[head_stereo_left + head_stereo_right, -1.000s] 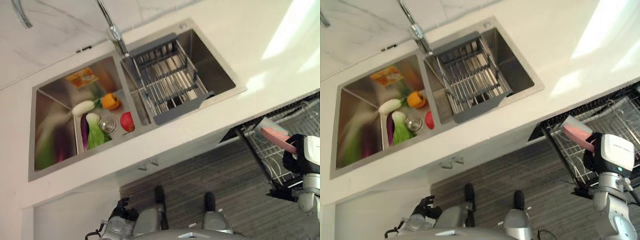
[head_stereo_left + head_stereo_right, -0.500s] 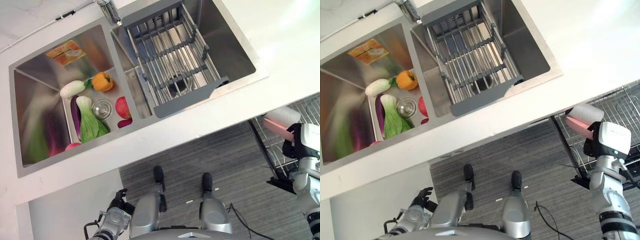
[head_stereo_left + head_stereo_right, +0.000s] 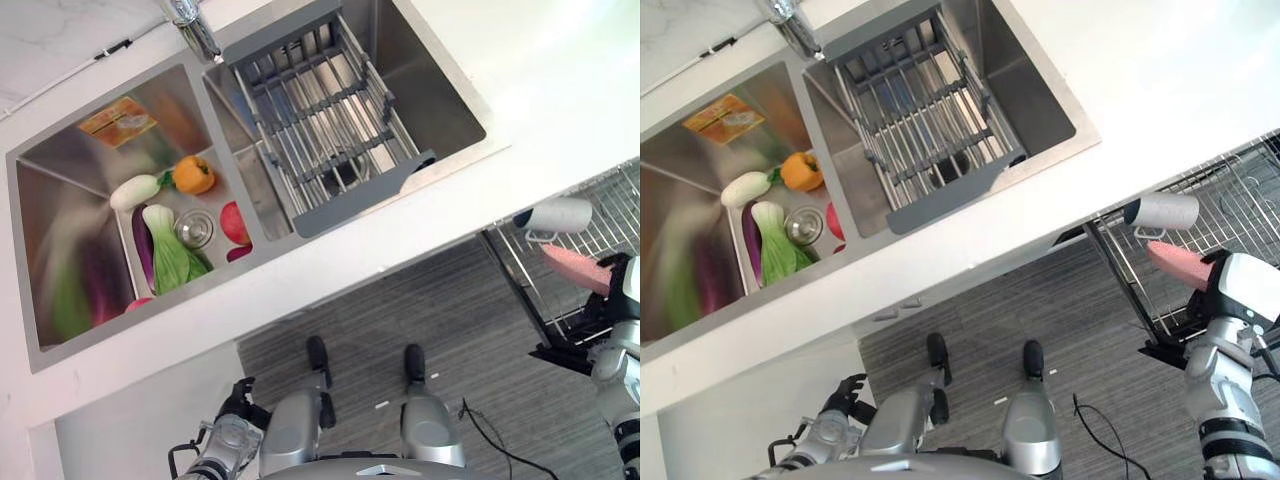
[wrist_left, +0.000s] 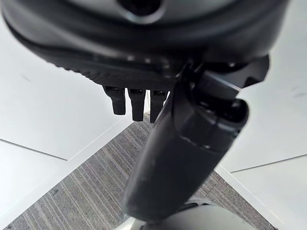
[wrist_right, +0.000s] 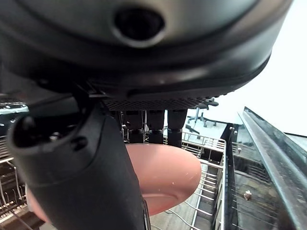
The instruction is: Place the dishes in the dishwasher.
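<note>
The right hand (image 3: 1230, 300), at four o'clock, grips a pink plate (image 3: 1180, 264) over the dishwasher rack (image 3: 1225, 200). A white cup (image 3: 1162, 211) lies beside it. The left hand (image 3: 238, 405), at seven o'clock, hangs relaxed and empty.

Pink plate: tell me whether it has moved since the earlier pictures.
Yes. Judged against the white cup on the dishwasher rack, the pink plate in the right hand has drawn away, lower in the view.

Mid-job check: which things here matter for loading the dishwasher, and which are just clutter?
Job:
pink dish pinched in the right hand
dishwasher rack, with a white cup lying in it

Lying about:
vegetables in the sink
grey drain rack
left hand, idle, low by the floor
</note>
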Tool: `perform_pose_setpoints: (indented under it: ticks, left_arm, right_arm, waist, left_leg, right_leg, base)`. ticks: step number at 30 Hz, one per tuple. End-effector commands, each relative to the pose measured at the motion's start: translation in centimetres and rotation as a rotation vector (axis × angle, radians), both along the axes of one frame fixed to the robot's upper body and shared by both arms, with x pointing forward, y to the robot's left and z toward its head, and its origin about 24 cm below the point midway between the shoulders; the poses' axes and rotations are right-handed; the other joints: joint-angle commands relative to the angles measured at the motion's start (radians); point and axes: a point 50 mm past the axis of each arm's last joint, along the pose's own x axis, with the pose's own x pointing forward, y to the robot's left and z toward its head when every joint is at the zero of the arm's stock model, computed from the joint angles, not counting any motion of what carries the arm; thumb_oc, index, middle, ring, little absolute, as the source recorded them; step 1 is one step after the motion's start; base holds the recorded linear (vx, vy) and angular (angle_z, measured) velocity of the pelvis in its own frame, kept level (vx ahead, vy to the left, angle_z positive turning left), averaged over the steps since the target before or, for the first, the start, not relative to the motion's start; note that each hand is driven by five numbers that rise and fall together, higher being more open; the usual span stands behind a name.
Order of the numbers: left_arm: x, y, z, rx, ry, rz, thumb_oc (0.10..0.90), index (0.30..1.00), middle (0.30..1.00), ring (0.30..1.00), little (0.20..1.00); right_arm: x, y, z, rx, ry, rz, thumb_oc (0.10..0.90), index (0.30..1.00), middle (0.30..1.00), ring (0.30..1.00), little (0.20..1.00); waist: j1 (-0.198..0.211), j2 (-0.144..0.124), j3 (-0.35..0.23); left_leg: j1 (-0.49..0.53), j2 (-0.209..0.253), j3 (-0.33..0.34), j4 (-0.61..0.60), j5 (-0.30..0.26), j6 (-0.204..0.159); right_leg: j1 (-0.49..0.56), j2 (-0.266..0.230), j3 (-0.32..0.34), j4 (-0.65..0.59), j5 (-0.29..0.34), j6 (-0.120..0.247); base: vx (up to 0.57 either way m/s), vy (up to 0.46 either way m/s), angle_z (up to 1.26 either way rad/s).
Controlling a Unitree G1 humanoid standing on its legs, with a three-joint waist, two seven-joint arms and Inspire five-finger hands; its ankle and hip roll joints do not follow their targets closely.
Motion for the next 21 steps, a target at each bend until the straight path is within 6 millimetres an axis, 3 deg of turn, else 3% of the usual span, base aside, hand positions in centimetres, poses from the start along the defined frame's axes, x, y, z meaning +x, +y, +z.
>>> perform_pose_setpoints:
  ticks: [1,8,11,12,18,21]
  left_arm:
    - [-0.7,-0.3,-0.5,0.006,0.056,0.000,0.800,0.900,0.900,0.900,0.900]
    - [-1.2,-0.3,-0.7,0.019,0.089,-0.009,0.800,0.900,0.900,0.900,0.900]
    - [-1.4,-0.1,-0.8,0.027,0.095,0.001,0.800,0.900,0.900,0.900,0.900]
    - [-1.4,-0.1,-0.8,0.027,0.095,0.001,0.800,0.900,0.900,0.900,0.900]
    - [-1.8,-0.3,-0.9,0.017,0.118,-0.001,0.800,0.900,0.900,0.900,0.900]
    - [-2.0,-0.5,-1.0,0.010,0.130,-0.004,0.800,0.900,0.900,0.900,0.900]
  right_arm:
    - [-0.1,-1.8,6.3,-0.085,-0.276,-0.023,0.800,0.900,0.900,0.900,0.900]
    - [-2.1,-2.1,8.8,-0.028,-0.534,-0.072,0.800,0.900,0.900,0.900,0.900]
    - [-4.4,-3.6,8.0,0.066,-0.647,-0.192,0.800,0.900,0.900,0.900,0.900]
    - [-4.4,-3.6,8.0,0.066,-0.647,-0.192,0.800,0.900,0.900,0.900,0.900]
    - [-8.7,-5.9,5.6,0.138,-0.666,-0.409,0.800,0.900,0.900,0.900,0.900]
    - [-9.7,-6.0,4.4,0.174,-0.652,-0.451,0.800,0.900,0.900,0.900,0.900]
  waist:
    - [0.013,-0.013,-0.064]
    - [-0.004,-0.021,-0.103]
    - [-0.010,-0.025,-0.117]
    - [-0.010,-0.025,-0.117]
    - [-0.035,-0.017,-0.128]
    - [-0.047,-0.009,-0.125]
  left_leg:
    - [0.009,0.046,-0.016,0.123,-0.125,-0.016]
    - [0.038,0.047,-0.016,0.117,-0.133,-0.019]
    - [0.054,0.046,-0.017,0.114,-0.139,-0.018]
    - [0.054,0.046,-0.017,0.114,-0.139,-0.018]
    - [0.069,0.044,-0.017,0.104,-0.142,-0.017]
    - [0.072,0.043,-0.011,0.101,-0.142,-0.017]
  right_leg:
    - [-0.119,0.021,0.016,0.143,-0.056,0.005]
    - [-0.071,0.029,0.014,0.115,-0.065,0.001]
    - [-0.049,0.031,0.016,0.104,-0.068,0.001]
    - [-0.049,0.031,0.016,0.104,-0.068,0.001]
    - [-0.038,0.033,0.020,0.099,-0.074,0.000]
    - [-0.041,0.033,0.023,0.101,-0.076,-0.001]
  base:
    - [0.05,-0.014,-0.03]
    - [0.05,-0.010,-0.01]
    - [0.05,-0.008,-0.01]
    - [0.04,-0.003,0.00]
    - [0.01,0.003,0.00]
    - [0.00,0.020,-0.04]
